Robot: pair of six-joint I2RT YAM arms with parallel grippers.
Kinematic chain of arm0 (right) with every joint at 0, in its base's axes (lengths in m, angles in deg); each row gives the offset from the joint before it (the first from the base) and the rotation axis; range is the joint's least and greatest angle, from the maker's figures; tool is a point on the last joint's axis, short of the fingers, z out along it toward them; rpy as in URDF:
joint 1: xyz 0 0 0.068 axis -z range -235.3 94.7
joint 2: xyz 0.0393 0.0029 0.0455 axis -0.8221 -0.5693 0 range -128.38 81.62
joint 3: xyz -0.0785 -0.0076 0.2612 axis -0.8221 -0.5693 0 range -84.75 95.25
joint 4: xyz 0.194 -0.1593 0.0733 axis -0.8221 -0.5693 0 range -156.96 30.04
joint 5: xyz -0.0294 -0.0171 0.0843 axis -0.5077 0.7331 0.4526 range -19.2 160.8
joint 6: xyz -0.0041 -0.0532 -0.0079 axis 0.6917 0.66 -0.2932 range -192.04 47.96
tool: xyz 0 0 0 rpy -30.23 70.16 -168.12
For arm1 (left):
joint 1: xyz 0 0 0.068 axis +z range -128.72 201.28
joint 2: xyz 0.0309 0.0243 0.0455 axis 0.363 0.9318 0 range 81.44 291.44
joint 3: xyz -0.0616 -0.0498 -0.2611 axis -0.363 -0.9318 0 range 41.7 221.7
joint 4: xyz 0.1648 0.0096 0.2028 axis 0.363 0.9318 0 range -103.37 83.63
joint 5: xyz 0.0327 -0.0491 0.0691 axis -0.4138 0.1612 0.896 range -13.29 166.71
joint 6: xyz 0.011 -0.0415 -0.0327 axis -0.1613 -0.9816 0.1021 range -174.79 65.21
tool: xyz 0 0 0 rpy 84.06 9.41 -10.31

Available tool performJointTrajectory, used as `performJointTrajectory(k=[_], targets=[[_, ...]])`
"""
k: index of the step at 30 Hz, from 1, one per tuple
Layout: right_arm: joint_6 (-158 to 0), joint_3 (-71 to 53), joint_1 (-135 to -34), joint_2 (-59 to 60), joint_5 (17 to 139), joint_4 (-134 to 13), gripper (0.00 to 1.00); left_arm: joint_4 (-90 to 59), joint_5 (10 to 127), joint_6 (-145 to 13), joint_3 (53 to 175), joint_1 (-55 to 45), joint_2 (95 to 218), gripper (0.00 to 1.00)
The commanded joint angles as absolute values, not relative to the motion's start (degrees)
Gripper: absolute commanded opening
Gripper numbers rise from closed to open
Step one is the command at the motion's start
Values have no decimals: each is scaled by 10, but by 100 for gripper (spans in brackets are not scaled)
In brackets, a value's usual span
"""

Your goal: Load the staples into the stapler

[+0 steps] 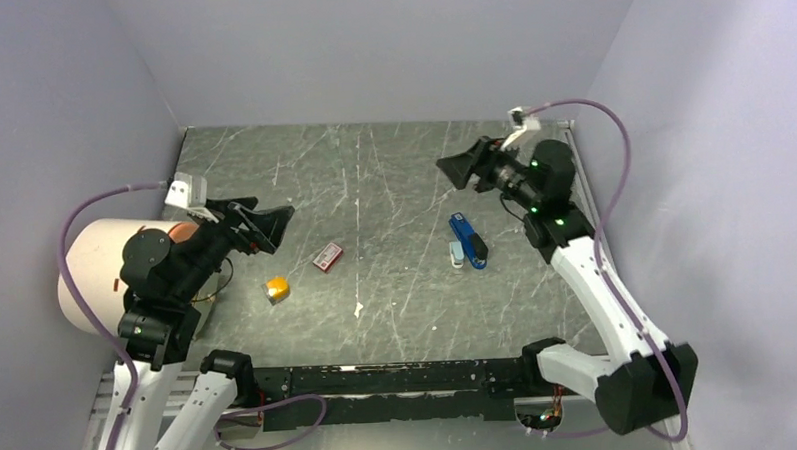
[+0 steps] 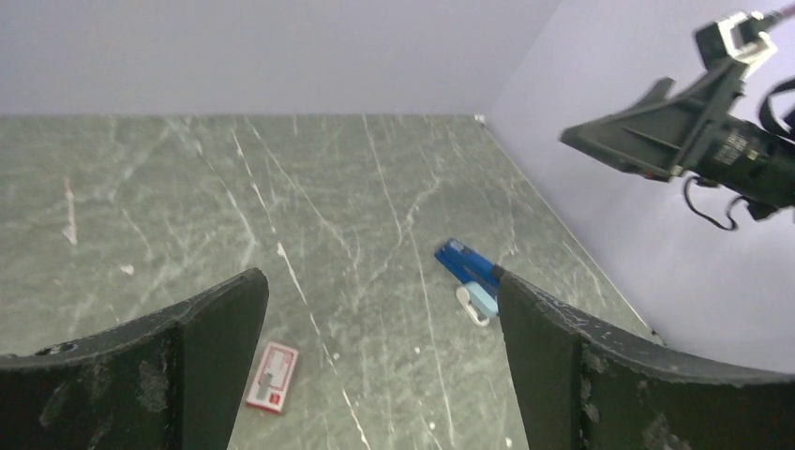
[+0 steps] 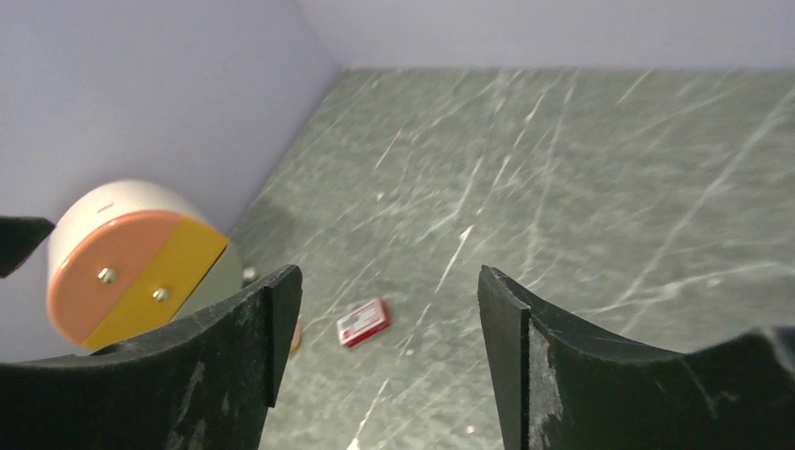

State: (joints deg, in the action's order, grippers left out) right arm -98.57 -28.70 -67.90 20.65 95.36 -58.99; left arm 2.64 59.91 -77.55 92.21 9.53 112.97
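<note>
Left pincer (image 1: 278,227) and right pincer (image 1: 455,173) are hanging raised, jaws spread, gripping nothing: 2 arms apparently staging. Stapler (image 1: 467,240) is lying flat beneath the right pincer. Staples are not showing clearly, possibly inside the box (image 1: 328,255) near the left pincer.

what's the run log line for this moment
left pincer: open, empty | right pincer: open, empty | stapler: on table, untouched | staples: not seen

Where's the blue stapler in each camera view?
Top external: stapler right of centre, middle height.
Left wrist: stapler just right of centre.
Right wrist: not in it.
Shared landmark: the red-and-white box, visible in all three views.
</note>
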Motion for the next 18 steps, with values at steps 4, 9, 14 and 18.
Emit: performJointTrajectory(k=[4, 9, 14, 18], targets=[[-1022, -277, -812, 80, 860, -551, 69, 57, 537, -843, 868, 102, 1128, 97], [-979, -224, -946, -35, 713, -528, 63, 50, 555, -870, 816, 102, 1102, 97], [-1035, -124, -1006, -186, 655, -554, 57, 109, 681, -896, 813, 102, 1068, 97], [-1048, 0, -1048, -318, 587, -648, 58, 157, 784, -917, 815, 102, 1046, 97]])
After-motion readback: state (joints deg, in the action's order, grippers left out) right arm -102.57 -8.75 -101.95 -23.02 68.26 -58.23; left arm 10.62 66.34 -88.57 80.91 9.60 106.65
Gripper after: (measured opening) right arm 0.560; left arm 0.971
